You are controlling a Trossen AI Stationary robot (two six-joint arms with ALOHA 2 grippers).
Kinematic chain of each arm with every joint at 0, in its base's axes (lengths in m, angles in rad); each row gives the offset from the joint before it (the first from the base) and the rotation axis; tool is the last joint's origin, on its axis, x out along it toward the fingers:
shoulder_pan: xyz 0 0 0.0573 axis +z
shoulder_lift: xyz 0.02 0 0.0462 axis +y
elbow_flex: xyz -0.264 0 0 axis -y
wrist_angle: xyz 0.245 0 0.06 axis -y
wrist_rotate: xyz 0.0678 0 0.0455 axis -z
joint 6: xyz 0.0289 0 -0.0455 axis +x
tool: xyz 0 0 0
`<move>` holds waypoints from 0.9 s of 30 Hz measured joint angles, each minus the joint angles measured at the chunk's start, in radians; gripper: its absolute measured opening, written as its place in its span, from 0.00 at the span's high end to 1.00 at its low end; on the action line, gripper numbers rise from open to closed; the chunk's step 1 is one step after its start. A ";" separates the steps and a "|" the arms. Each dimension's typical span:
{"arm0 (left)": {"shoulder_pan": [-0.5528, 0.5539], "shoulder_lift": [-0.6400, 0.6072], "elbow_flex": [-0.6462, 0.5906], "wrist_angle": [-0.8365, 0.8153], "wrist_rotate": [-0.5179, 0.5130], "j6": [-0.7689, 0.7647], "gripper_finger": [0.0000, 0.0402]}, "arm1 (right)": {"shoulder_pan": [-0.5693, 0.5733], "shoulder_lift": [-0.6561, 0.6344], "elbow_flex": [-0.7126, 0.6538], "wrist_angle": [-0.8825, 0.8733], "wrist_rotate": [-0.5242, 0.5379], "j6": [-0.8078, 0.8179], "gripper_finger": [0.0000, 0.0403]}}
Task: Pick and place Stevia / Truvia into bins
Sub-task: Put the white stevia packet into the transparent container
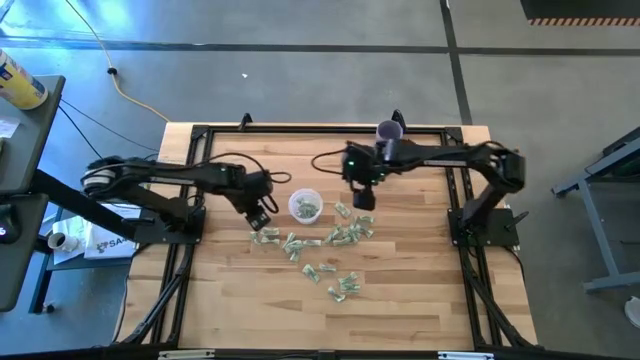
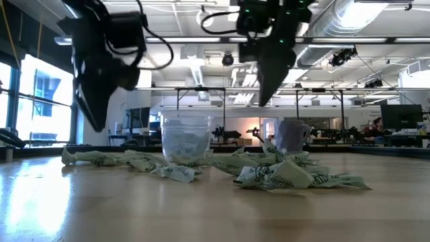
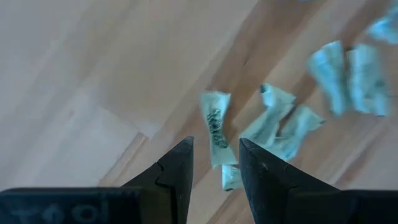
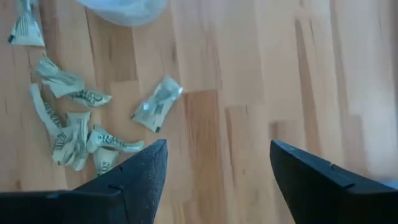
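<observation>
Many green-and-white Stevia packets (image 1: 318, 243) scattered on the wooden table (image 1: 420, 290), just beside the translucent cup (image 1: 305, 206), a few already inside. Mid-cycle, by the look: next, a descent onto one packet. Left gripper (image 1: 259, 218) above the pile's edge, jaws partly apart, empty. Right gripper (image 1: 363, 197) near the cup, jaws wide, holding nothing.

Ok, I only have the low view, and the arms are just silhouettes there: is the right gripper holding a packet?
Observer: No. The right gripper is open, with nothing between its fingers.
Operator: And the left?
Observer: The left gripper is open too, poised over a loose packet.
Operator: Anything in the cup yet?
Observer: Yes. From above, the cup has packets inside.
</observation>
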State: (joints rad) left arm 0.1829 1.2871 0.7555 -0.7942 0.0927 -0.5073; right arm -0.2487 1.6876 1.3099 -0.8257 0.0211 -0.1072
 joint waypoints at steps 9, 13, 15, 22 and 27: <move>0.000 0.187 0.000 0.077 0.033 -0.056 0.60 | -0.007 -0.152 -0.192 0.111 0.067 0.104 0.32; -0.005 0.240 0.001 0.103 0.031 -0.072 0.60 | -0.007 -0.166 -0.196 0.117 0.103 0.105 0.32; -0.022 0.258 0.006 0.105 0.005 -0.079 0.60 | -0.007 -0.166 -0.196 0.114 0.114 0.105 0.32; -0.077 0.289 0.006 0.104 -0.147 -0.084 0.68 | -0.007 -0.165 -0.196 0.111 0.132 0.109 0.32; -0.066 0.280 0.006 0.127 -0.263 -0.043 0.91 | -0.007 -0.171 -0.196 0.123 0.140 0.110 0.33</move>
State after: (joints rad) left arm 0.1172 1.5672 0.7610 -0.6676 -0.1704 -0.5505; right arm -0.2558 1.5166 1.1137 -0.7026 0.1612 0.0030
